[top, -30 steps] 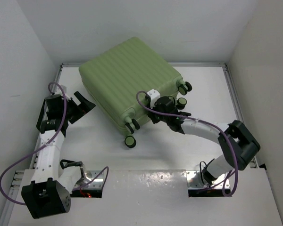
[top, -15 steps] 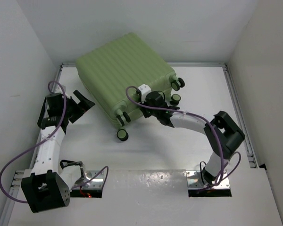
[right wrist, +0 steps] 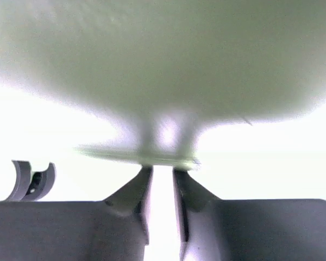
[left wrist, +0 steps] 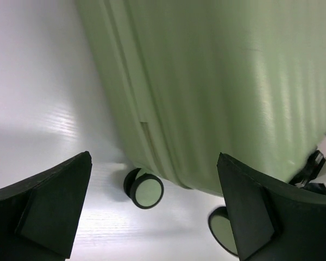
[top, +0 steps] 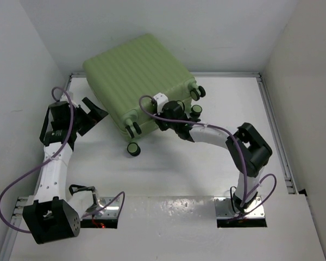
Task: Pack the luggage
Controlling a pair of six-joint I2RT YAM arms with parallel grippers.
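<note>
The luggage (top: 141, 76) is a closed light-green ribbed suitcase lying flat at the back left of the table, wheels (top: 133, 149) toward me. My right gripper (top: 162, 120) is pressed against its wheel-end side between the wheels. In the right wrist view its fingers (right wrist: 138, 187) stand almost together, tips (right wrist: 163, 169) touching a thin edge of the green shell (right wrist: 163, 54), with nothing between them. My left gripper (top: 92, 111) is open and empty just left of the suitcase. In the left wrist view (left wrist: 154, 163) it faces the ribbed side (left wrist: 217, 81) and a wheel (left wrist: 145, 191).
White walls close in the table on the left, back and right. A metal rail (top: 271, 125) runs along the table's right edge. The suitcase's far corner hangs over the back rail near the wall. A second wheel (left wrist: 223, 228) shows by the left gripper's right finger.
The suitcase has slid up and to the left with my right gripper following against its wheel end. My left gripper has barely moved, still open.
</note>
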